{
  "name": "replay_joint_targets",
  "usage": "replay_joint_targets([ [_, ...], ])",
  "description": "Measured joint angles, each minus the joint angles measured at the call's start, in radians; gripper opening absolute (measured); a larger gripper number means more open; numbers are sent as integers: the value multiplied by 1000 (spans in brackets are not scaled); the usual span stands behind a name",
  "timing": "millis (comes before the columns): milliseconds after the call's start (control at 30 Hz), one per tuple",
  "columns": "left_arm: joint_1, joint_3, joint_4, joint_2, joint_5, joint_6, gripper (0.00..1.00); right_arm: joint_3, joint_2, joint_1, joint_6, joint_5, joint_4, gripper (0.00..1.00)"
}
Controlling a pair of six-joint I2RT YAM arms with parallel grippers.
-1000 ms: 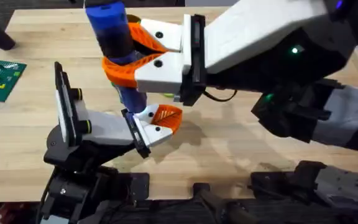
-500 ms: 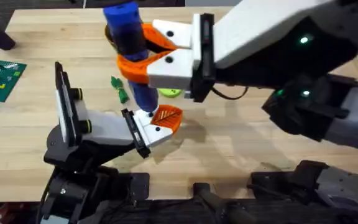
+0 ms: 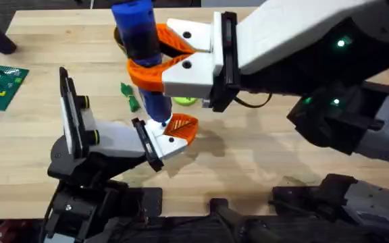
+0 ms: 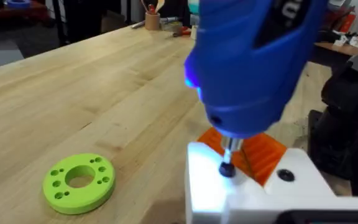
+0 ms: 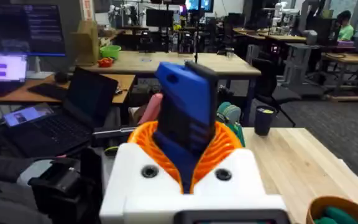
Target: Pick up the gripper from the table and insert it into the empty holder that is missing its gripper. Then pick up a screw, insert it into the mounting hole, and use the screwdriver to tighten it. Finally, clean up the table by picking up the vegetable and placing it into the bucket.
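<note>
Wooden table (image 3: 262, 155), screwdriver (image 3: 137, 40) standing near-upright over the mount.
Clamped in the right gripper (image 3: 155, 57), orange fingers pinching the blue handle, tip down on the gripper (image 3: 179, 128) seated at the holder (image 3: 117, 138) end. Green vegetable (image 3: 130, 96) lying left of it; green disc (image 4: 78, 182) nearby. Left jaws: cannot tell.

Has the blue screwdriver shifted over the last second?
Yes. The thick blue cylindrical screwdriver moved right, away from the fixed green toy-brick baseplate, uncovering the small green vegetable.

Screwdriver (image 3: 140, 54) upright above gripper (image 3: 179, 128) on holder (image 3: 117, 138).
</note>
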Motion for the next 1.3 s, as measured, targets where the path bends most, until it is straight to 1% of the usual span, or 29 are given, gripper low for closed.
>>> replay_joint_targets([
  [1300, 0, 0, 0, 0, 0, 0, 13, 0, 0, 0, 15, -3, -24, 52],
])
